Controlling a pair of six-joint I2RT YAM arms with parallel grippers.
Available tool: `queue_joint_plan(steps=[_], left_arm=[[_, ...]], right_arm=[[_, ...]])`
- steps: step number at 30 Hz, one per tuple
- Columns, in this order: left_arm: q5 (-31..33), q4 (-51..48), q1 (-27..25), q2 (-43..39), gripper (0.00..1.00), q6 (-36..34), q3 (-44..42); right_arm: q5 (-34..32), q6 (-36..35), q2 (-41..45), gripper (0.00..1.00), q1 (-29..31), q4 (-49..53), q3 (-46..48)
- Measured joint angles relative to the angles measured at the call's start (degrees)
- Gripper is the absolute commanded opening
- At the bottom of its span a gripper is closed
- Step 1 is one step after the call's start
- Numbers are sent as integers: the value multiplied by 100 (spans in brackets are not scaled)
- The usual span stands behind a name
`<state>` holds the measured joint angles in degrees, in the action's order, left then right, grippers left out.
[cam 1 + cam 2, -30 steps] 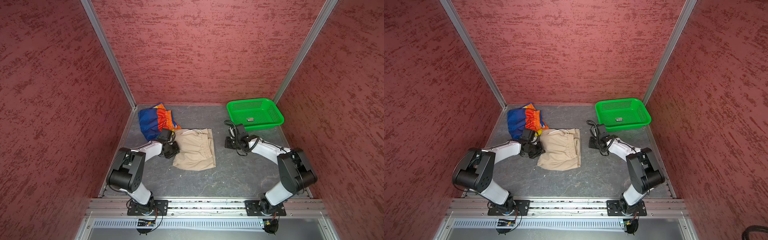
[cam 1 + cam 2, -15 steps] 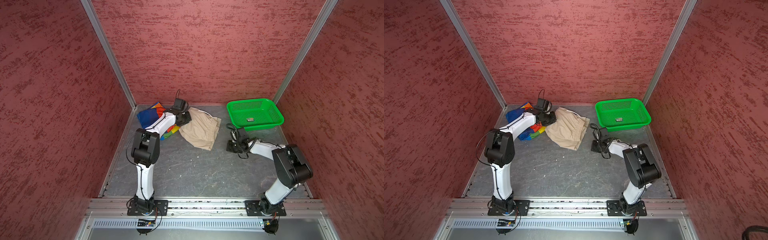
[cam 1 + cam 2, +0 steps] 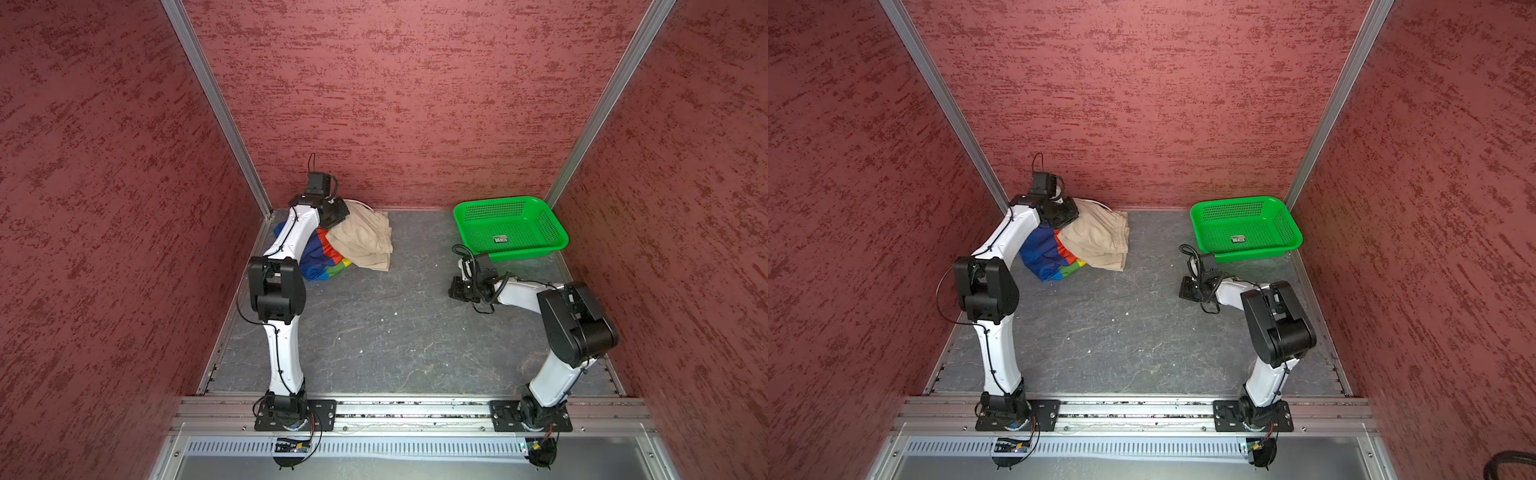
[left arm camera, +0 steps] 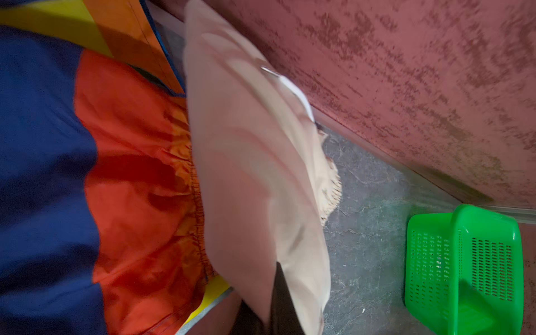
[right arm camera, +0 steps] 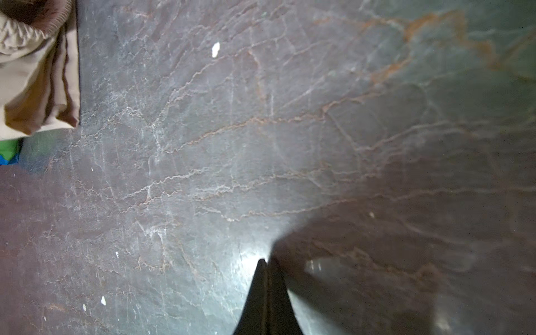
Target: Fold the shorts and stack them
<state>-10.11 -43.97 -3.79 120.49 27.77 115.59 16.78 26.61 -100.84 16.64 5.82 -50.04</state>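
1. Pinching an edge of the beige shorts, your left gripper is holding them partly over the rainbow shorts, far-left corner;
2. Your right gripper is hovering pressed together, empty, near the basket;
3. Cloth is looking light and limp; you're best gripping waistbands.

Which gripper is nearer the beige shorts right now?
Left. The left gripper is clamped on the beige shorts; the right gripper, shut and empty, sits apart over the bare table near the green basket.
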Motion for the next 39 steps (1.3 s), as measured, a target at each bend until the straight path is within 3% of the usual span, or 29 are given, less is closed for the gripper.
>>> queue_joint_plan(steps=[7,8,9,10,11,18,24,28,32,36,39], left_arm=[[-9,79,319,-1134,2,-129,-933],[-13,151,389,-1318,7,-127,-1169],[7,251,496,-1574,35,-122,-1521],[24,304,597,-1759,73,-125,-1812],[59,472,730,-1980,100,-39,-2205],[166,800,1834,-2540,100,669,-4332],[313,686,2153,-3056,99,885,-4649],[382,739,1788,-3464,100,820,-4275],[509,940,1014,-3794,100,579,-4210],[616,1307,332,-4321,100,162,-4520],[761,1657,120,-4948,100,-125,-4992]], right_arm=[[20,15,-11,3,0,-13,-4],[20,15,-11,3,0,-13,-4],[20,15,-11,3,0,-13,-4],[20,15,-11,3,0,-15,-4],[20,15,-11,3,0,-15,-4],[20,7,2,3,0,13,-4],[15,-9,22,3,0,26,15],[35,7,76,2,0,-37,98],[59,9,240,4,2,17,223],[-13,-133,835,18,2,192,310],[-293,-380,1808,22,2,236,352]])
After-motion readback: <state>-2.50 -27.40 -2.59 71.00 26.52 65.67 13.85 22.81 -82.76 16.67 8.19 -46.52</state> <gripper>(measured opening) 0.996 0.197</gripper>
